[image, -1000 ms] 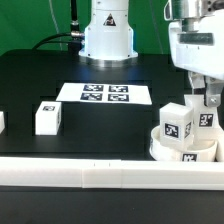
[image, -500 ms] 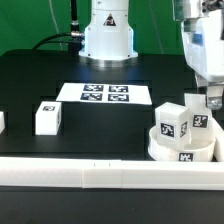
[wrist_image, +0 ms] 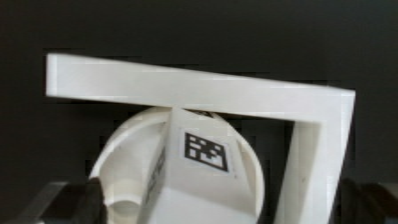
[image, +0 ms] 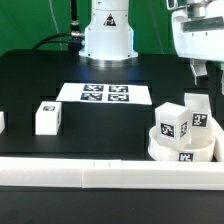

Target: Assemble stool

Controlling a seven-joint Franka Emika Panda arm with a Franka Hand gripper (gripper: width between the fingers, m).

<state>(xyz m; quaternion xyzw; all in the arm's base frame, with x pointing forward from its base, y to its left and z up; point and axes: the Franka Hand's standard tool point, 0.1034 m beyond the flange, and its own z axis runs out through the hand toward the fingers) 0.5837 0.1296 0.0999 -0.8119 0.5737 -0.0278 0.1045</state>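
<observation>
The round white seat disc [image: 183, 152] lies at the exterior view's right, against the front rail. Two tagged leg blocks stand on it: one [image: 173, 122] towards the exterior view's left, the other [image: 199, 117] right beside it. A third leg block [image: 47, 117] stands loose on the black table further left. My gripper [image: 203, 76] hangs open above the right-hand block, clear of it. In the wrist view, the seat disc [wrist_image: 134, 160] and a tagged leg block [wrist_image: 206, 150] lie below my gripper [wrist_image: 214, 216], whose dark fingers [wrist_image: 71, 200] stand far apart.
The marker board [image: 105, 94] lies mid-table in front of the robot base [image: 107, 35]. A long white rail [image: 90, 172] runs along the front edge and meets another in a corner [wrist_image: 320, 100]. Another white piece [image: 1, 121] shows at the left edge.
My gripper has opened, let go of the right-hand leg block on the seat disc and risen straight up. The block stays standing there.
</observation>
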